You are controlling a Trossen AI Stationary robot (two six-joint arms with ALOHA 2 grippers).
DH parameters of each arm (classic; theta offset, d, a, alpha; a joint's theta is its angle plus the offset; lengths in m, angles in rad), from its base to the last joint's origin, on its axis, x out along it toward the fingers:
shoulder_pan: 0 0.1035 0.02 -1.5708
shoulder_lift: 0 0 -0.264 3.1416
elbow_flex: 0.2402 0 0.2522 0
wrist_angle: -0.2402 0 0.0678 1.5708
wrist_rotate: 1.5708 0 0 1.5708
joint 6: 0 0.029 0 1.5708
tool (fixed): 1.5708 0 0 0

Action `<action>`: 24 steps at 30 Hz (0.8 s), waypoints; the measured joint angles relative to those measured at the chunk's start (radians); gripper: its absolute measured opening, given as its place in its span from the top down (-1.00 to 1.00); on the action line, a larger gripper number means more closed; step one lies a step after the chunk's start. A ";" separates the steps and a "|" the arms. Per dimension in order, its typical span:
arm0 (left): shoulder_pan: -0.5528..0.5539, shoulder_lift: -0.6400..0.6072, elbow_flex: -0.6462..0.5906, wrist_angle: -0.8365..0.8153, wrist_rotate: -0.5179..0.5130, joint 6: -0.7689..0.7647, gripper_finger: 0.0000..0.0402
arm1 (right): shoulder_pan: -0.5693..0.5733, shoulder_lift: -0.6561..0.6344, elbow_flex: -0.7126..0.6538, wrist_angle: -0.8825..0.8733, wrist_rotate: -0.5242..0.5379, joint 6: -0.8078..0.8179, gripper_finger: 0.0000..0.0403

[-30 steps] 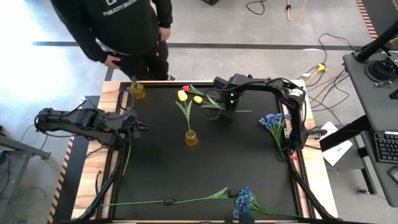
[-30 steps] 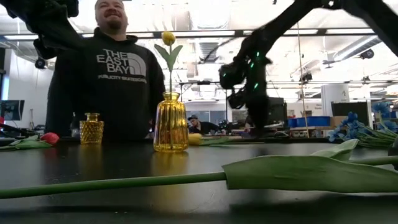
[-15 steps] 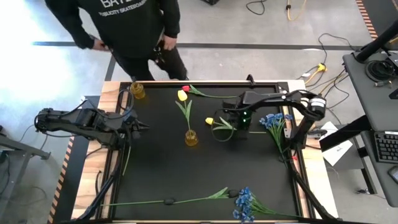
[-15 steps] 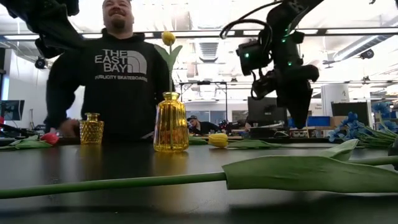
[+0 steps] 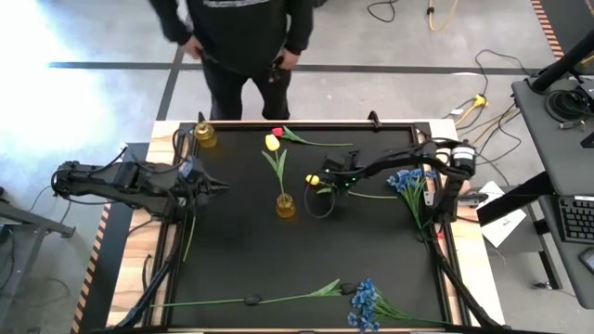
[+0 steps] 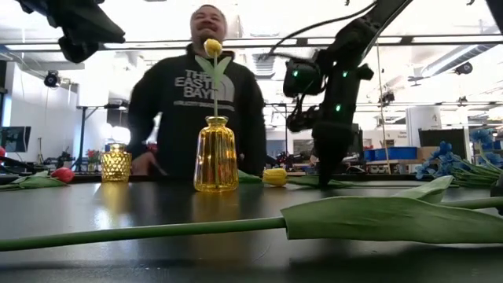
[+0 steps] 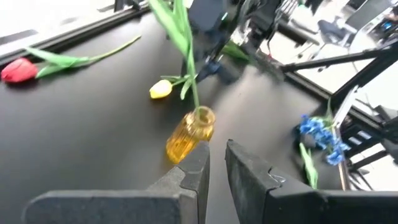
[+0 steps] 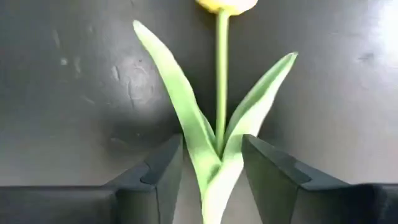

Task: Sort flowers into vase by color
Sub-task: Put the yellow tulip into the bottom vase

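Observation:
A yellow tulip (image 5: 313, 180) lies right of the amber vase (image 5: 285, 206), which stands mid-table with another yellow tulip (image 5: 272, 143) upright in it. My right gripper (image 5: 336, 183) points down over the lying tulip (image 8: 227, 5), open around it where the leaves join the stem. A red tulip (image 5: 277, 133) lies along the far edge beside a small amber vase (image 5: 205, 135). Blue blossoms lie at the right edge (image 5: 406, 181) and the near edge (image 5: 365, 297). My left gripper (image 5: 212, 188) hovers at the table's left side, shut and holding nothing. My right gripper is open around the yellow tulip where its two leaves join the stem (image 8: 214, 155), one finger (image 8: 158, 174) on each side. The fingers come from above, pointing down, and lie across the stem. The head (image 6: 275, 177) sits at table level and the stem (image 5: 376, 195) trails toward the right edge.
A long green stem with a leaf (image 5: 251, 300) lies along the near edge, large in the low view (image 6: 377, 216). A person in a dark hoodie (image 6: 200, 94) stands behind the far edge. The table has a raised frame (image 5: 173, 232) all round.
My right gripper has moved from the far edge toward the near edge and the table's middle, taking the yellow tulip from beside the red one to a spot right of the vase, then come down lower. The person has stepped to the right behind the table.

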 joint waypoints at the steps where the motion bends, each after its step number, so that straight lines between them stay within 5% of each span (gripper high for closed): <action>1: 0.000 0.000 0.000 0.005 0.000 0.002 0.79 | 0.000 0.014 0.009 -0.003 0.007 -0.001 0.29; 10: -0.001 0.017 0.059 -0.025 0.062 0.001 0.79 | 0.005 0.037 0.052 -0.015 0.019 0.058 0.89; 15: -0.001 0.063 0.164 -0.170 0.062 0.032 0.79 | 0.005 -0.090 0.088 0.031 0.019 0.141 0.94; 24: -0.001 0.140 0.210 -0.292 0.146 0.000 0.79 | 0.094 -0.368 0.034 0.632 0.019 0.319 0.95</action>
